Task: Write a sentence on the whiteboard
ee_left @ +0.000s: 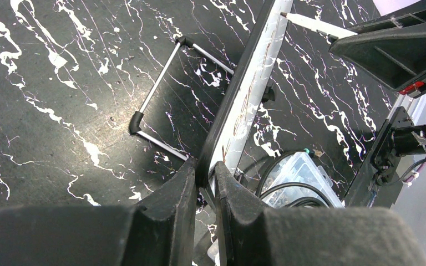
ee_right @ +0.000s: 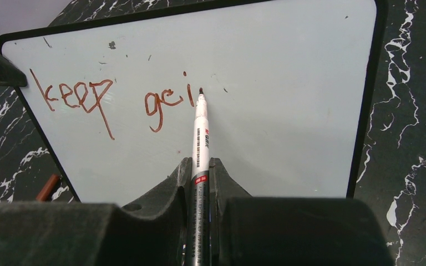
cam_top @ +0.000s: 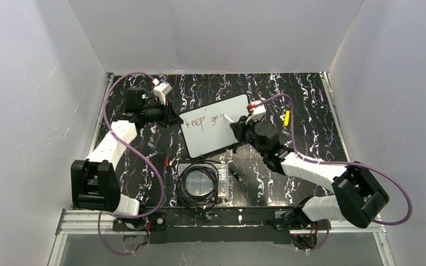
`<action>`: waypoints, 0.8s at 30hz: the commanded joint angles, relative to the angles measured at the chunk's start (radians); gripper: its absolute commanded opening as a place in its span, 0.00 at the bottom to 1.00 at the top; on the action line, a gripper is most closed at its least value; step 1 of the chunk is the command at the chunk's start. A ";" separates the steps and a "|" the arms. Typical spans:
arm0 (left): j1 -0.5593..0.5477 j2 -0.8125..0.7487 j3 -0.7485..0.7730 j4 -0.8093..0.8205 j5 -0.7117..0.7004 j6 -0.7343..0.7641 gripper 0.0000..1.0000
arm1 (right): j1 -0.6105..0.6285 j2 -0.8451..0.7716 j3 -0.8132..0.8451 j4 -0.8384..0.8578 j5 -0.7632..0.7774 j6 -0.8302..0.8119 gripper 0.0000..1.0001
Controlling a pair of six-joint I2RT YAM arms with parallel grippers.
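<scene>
Right gripper (ee_right: 199,172) pinches the marker (ee_right: 201,133) beside the sentence (ee_right: 97,97), reading "keep goi", on the whiteboard (ee_right: 288,111) my left gripper (ee_left: 204,178) clamps edgewise, so I reckon "n" goes rightward next.

Clear box (cam_top: 226,183), coiled cable (cam_top: 197,187), yellow object (cam_top: 287,118)

Desk (cam_top: 305,88) open beyond whiteboard (cam_top: 213,138). Cable box (cam_top: 202,182) blocks its near side. Left gripper (ee_left: 205,184) clamps its left edge; right gripper (ee_right: 199,166), holding marker (ee_right: 201,136), crowds its near-right corner.
</scene>
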 commanded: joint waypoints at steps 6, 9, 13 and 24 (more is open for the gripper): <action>0.006 -0.037 0.033 -0.002 -0.010 0.023 0.00 | -0.003 -0.010 -0.054 0.006 0.007 0.024 0.01; 0.006 -0.038 0.033 0.000 -0.010 0.022 0.00 | -0.003 -0.012 -0.045 0.008 0.009 0.021 0.01; 0.007 -0.039 0.030 0.001 -0.009 0.021 0.00 | -0.004 -0.013 -0.027 0.018 0.010 0.018 0.01; 0.007 -0.036 0.033 0.003 -0.005 0.021 0.00 | -0.004 -0.005 0.011 0.062 0.012 0.005 0.01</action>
